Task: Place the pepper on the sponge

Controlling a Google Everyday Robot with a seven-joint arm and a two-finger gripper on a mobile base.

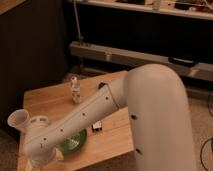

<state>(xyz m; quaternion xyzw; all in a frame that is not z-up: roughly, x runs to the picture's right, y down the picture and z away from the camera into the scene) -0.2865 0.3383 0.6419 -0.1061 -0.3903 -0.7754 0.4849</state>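
gripper sits at the low end of the arm, over the front-left corner of the table, and the wrist housing masks most of it. it's open

pepper: not visible anywhere. it could be under the wrist, so its long axis is unknown too

sponge: only a dark sliver shows at the far edge of the arm, toward the back-right of the table. nothing orange on the part that shows, the rest is hidden

key relation: the sponge lies diagonally away from the gripper, far and to the right, well apart. the forearm runs along almost that same diagonal, so the arm itself blocks the view of the target

around the gripper:
- cup just beside the wrist on the left, upright, close enough to get knocked
- bowl just right of the wrist, partly under the arm
- packet near the bowl, around mid-table
- bottle upright mid-table, near the sponge on its left

my read: bottle and cup are the knock-over risks for any sweep along that diagonal
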